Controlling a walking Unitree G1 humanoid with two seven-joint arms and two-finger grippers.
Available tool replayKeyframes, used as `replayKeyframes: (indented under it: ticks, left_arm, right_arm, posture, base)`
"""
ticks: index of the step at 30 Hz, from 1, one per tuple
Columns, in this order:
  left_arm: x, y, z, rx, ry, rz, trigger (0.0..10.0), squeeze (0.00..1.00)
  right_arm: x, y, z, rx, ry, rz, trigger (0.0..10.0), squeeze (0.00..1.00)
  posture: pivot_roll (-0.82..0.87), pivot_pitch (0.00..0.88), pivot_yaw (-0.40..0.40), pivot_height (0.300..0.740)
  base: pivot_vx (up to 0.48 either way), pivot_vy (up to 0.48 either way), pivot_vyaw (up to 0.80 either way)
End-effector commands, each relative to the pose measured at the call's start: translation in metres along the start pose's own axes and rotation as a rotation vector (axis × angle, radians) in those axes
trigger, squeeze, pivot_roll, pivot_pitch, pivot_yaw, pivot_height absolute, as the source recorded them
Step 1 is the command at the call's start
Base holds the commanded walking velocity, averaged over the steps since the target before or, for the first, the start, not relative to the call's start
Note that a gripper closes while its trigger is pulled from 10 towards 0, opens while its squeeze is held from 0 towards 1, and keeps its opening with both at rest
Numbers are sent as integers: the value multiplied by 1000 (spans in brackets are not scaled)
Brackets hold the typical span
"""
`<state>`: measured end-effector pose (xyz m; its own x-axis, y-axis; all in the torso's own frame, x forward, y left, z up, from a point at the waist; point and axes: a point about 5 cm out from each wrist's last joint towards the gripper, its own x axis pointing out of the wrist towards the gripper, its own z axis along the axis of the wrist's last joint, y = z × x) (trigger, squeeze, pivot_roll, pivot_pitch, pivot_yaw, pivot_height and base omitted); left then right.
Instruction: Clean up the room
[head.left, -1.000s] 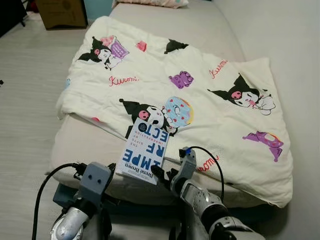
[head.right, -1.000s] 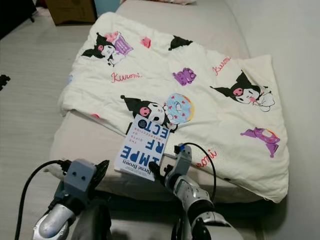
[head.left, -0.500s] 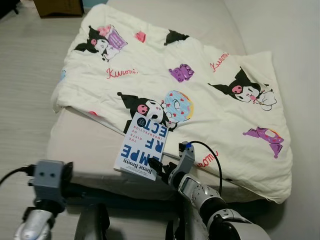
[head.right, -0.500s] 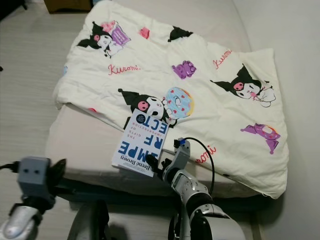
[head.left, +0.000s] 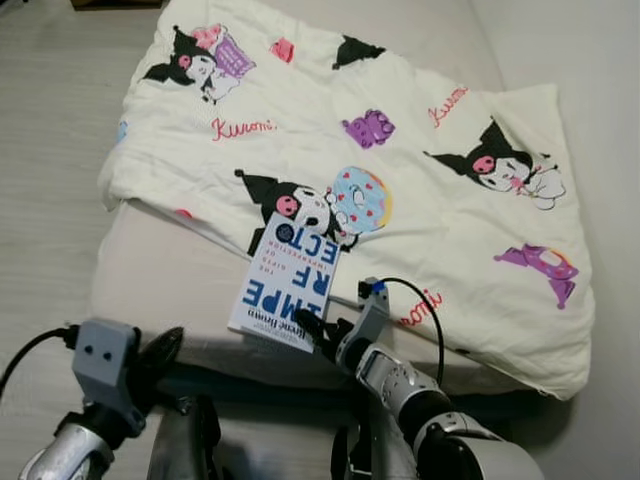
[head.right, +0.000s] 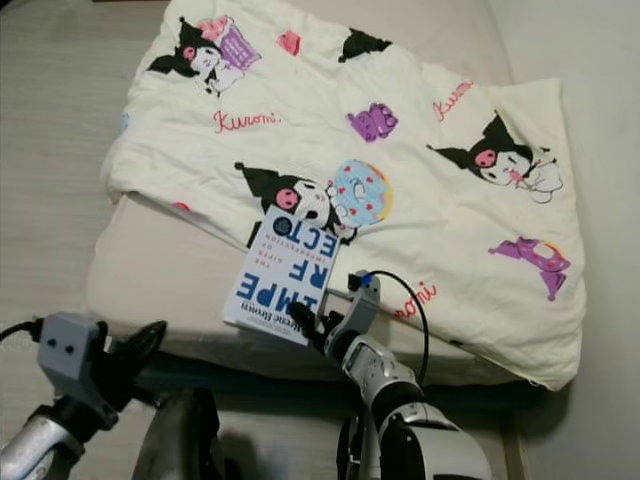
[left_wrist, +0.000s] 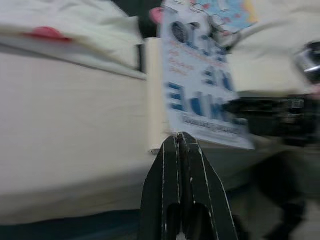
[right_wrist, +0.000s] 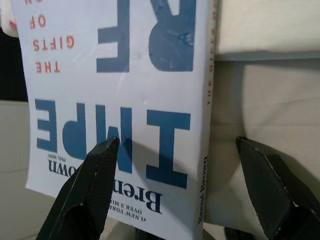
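A white book (head.left: 290, 278) with big blue letters lies on the cream mattress (head.left: 165, 285), its far end resting on the blanket's edge. My right gripper (head.left: 318, 332) is open at the book's near corner. In the right wrist view the right gripper (right_wrist: 177, 144) straddles the book (right_wrist: 120, 95): one finger lies over the cover, the other past the spine. My left gripper (head.left: 162, 347) hangs off the mattress's front edge, left of the book. Its fingers (left_wrist: 176, 150) are shut on nothing and point at the book's near edge (left_wrist: 200, 95).
A cream blanket (head.left: 400, 150) printed with cartoon figures covers most of the mattress. Pale wood floor (head.left: 50, 150) runs along the left, and a white wall (head.left: 600, 90) stands on the right. A dark bed base (head.left: 260, 385) shows under the mattress front.
The camera has shifted. My left arm swung away from the book to the left, then came a little back. The right gripper stays at the book's near corner.
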<state>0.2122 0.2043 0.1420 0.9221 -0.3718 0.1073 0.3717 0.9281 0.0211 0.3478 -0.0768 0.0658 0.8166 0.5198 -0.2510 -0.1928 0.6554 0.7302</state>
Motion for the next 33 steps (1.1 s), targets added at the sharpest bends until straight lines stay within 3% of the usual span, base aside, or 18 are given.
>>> replayKeyframes:
  ticks: [1,2,3,5,6,7,9,10,11,13,20,33]
  left_arm:
    - [-3,-8,-1,-36,26,-59,10000,0]
    - [-3,-11,1,-51,26,-85,10000,0]
    - [-3,-15,4,-66,28,-117,10000,0]
    - [-3,-18,5,-76,32,-137,10000,0]
    - [-3,-21,7,-78,35,-158,10000,0]
    - [-3,-22,9,-78,35,-169,10000,0]
    - [-4,-23,11,-78,37,-175,10000,0]
    - [-4,-23,12,-78,36,-178,10000,0]
    - [-4,-23,12,-78,36,-178,10000,0]
    - [-5,-23,16,-81,38,-188,10000,0]
    - [-4,-26,17,-71,52,-214,10000,0]
    - [-4,-26,20,-69,54,-211,10000,0]
  right_arm:
    - [-4,-7,-18,92,51,-14,10000,1000]
    - [-3,-5,-18,112,49,3,10000,1000]
    - [-3,-2,-19,135,51,33,10000,929]
    - [-2,-1,-19,147,52,53,10000,929]
    - [-1,3,-20,186,46,82,10000,569]
    - [0,6,-20,232,32,110,10000,365]
    - [1,8,-20,262,22,127,10000,365]
    - [1,11,-19,294,10,151,10000,176]
    - [1,11,-19,294,10,151,10000,176]
    - [3,19,-21,344,15,224,10000,0]
    - [7,34,-32,273,76,301,10000,0]
    - [12,35,-17,275,-68,219,10000,0]
  posture:
    - [116,486,-82,566]
    - [116,486,-82,566]
    - [133,495,-76,566]
    - [133,495,-76,566]
    - [147,499,-71,566]
    - [157,496,-67,566]
    - [157,496,-67,566]
    - [159,495,-66,566]
    - [159,495,-66,566]
    - [163,495,-64,566]
    - [162,492,-64,566]
    - [169,485,-70,566]
  base:
    - [0,0,0]
    - [0,0,0]
    - [0,0,0]
    - [0,0,0]
    - [0,0,0]
    - [0,0,0]
    - [0,0,0]
    - [0,0,0]
    - [0,0,0]
    - [0,0,0]
    - [0,0,0]
    - [0,0,0]
